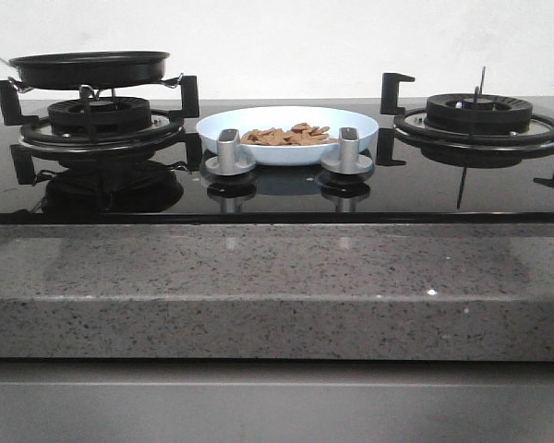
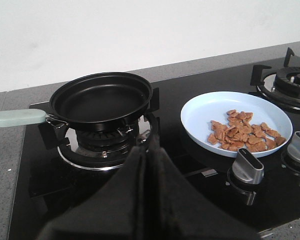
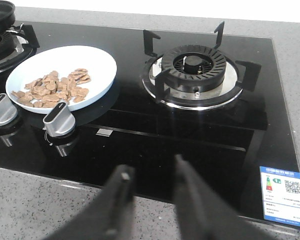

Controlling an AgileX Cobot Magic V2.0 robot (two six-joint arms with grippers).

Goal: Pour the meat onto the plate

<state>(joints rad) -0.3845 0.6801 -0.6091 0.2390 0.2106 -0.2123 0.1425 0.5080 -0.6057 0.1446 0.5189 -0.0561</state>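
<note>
- The meat [image 2: 245, 132] sits heaped in the pale-blue plate [image 2: 202, 112], bunched toward the side nearest the knobs. Orange-brown flat bits, piled loosely.
- The plate is on the black glass hob [image 1: 425, 189], in the middle between the two burners, just behind the two silver knobs [image 1: 229, 150].
- The black frying pan [image 2: 101, 97] is upright on the left burner [image 1: 100, 115], nothing inside it as far as I can see. Its pale green handle [image 2: 17, 117] sticks out to the side.
- The right burner [image 3: 194, 65] has nothing on it.
- My left gripper [image 2: 149, 150] hangs above the hob in front of the pan, fingers pressed together, touching nothing.
- My right gripper [image 3: 151, 177] is over the front edge of the hob near the speckled stone counter [image 1: 277, 295], fingers [image 3: 121, 182] a little apart with a gap between them, holding nothing.
- There's a small label sticker [image 3: 284, 196] at the hob's front corner.
</note>
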